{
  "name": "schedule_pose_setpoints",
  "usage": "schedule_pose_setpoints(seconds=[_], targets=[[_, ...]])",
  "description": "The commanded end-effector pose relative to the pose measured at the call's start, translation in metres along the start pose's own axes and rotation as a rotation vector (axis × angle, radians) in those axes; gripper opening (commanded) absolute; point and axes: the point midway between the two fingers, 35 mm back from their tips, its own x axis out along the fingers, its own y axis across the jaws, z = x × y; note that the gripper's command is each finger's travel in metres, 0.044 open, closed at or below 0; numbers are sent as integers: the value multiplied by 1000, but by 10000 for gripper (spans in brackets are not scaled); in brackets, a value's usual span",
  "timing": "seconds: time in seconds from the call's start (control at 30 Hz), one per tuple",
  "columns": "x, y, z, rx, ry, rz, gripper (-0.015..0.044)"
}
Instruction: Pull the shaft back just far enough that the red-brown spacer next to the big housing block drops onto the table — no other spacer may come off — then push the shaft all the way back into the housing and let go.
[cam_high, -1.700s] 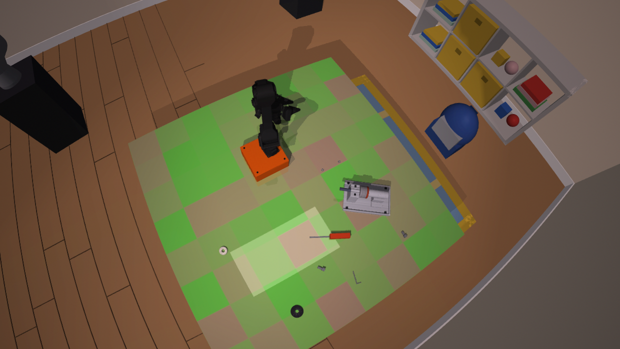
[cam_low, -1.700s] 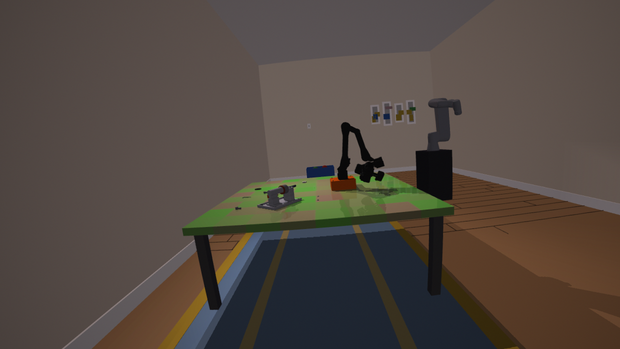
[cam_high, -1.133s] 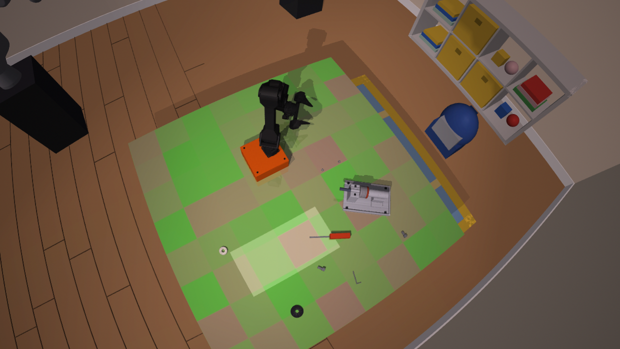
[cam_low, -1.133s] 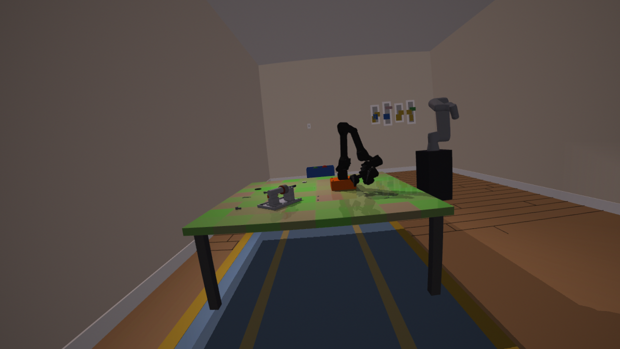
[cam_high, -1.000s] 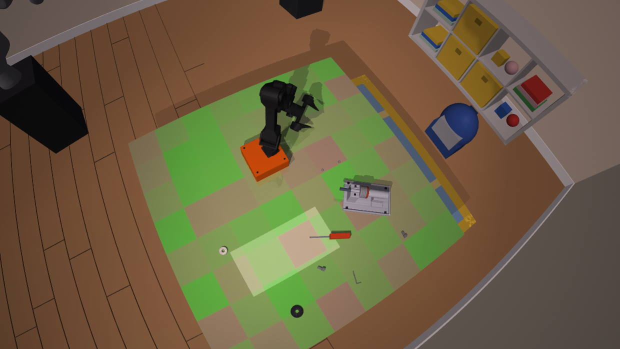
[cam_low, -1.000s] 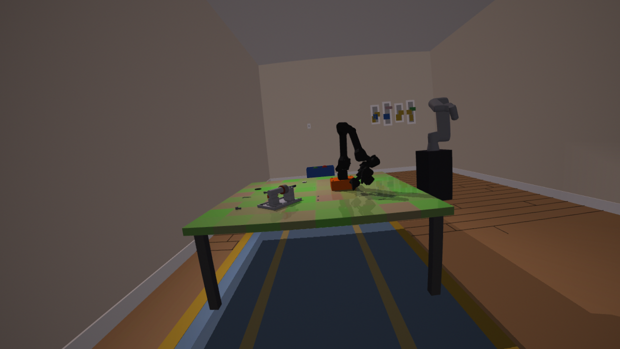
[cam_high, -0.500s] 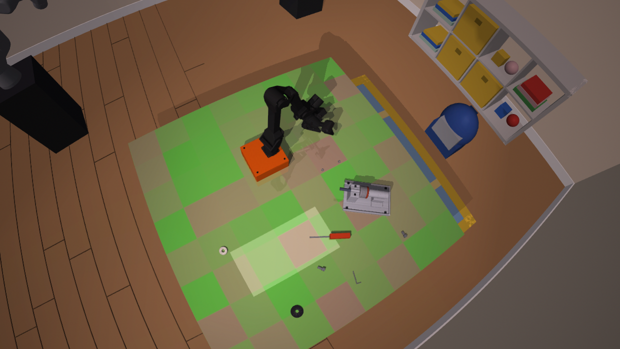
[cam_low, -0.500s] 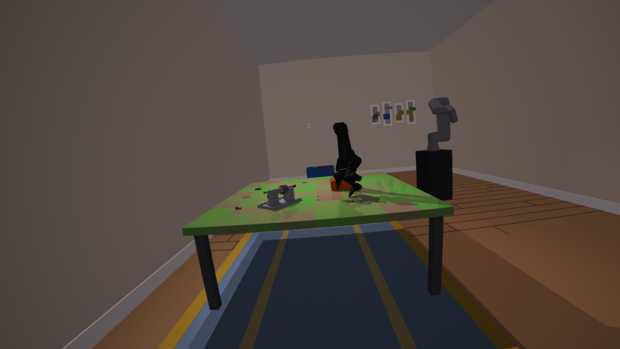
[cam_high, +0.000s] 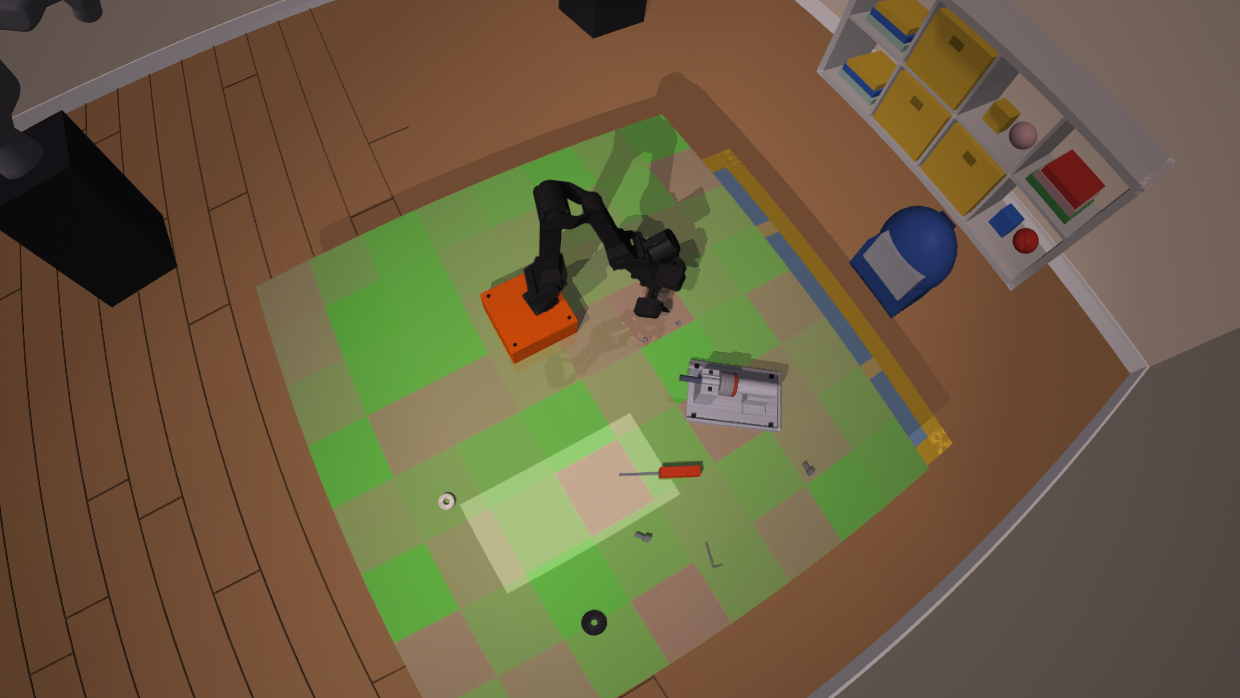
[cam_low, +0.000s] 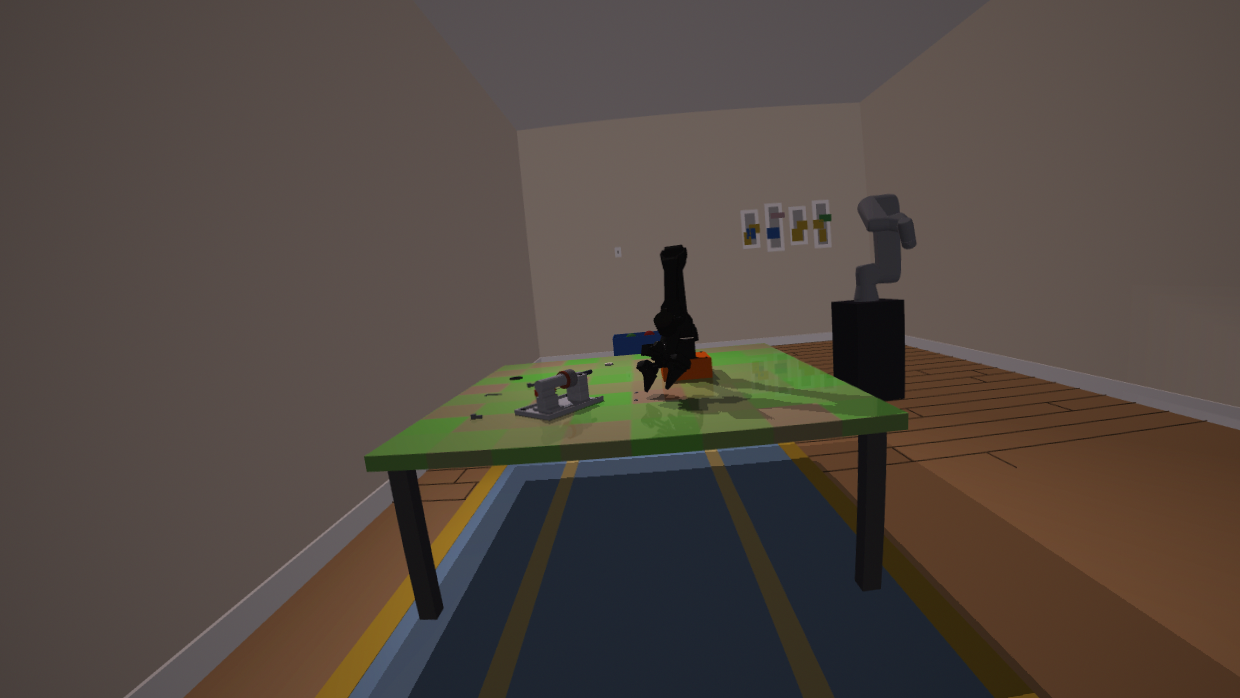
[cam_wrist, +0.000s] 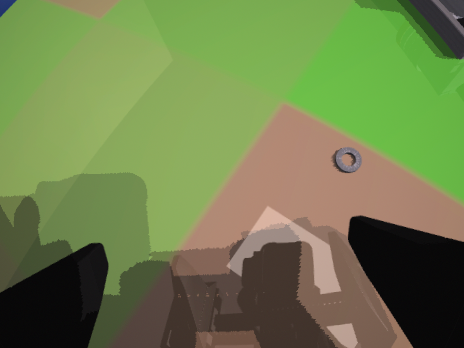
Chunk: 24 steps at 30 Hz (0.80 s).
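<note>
The grey fixture (cam_high: 731, 414) (cam_low: 555, 410) stands on the table; its edge shows at the top right of the wrist view (cam_wrist: 444, 24). The big housing block (cam_high: 760, 384) is at its right in the top view. The red-brown spacer (cam_high: 734, 384) sits against the housing, with grey spacers (cam_high: 727, 384) beside it on the shaft. The dark shaft end (cam_high: 688, 378) sticks out past the smaller support (cam_high: 710, 381) on the left. My gripper (cam_low: 659, 387) (cam_wrist: 231, 244) is open and empty, pointing down above the table beside the fixture, touching none of it.
Small grey rings (cam_high: 644, 339) (cam_high: 678, 323) lie near my gripper; one shows in the wrist view (cam_wrist: 337, 160). A red screwdriver (cam_high: 680, 470), bolts (cam_high: 807, 468) (cam_high: 642, 536), a hex key (cam_high: 711, 556), a pale ring (cam_high: 439, 505) and a black wheel (cam_high: 586, 622) lie farther away.
</note>
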Motion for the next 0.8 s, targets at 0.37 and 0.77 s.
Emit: schedule_pose_setpoints(seconds=[0.37, 0.77], targets=[[-9, -129, 73, 1778, -54, 189, 440], [-49, -210, 97, 2737, -20, 518, 440]])
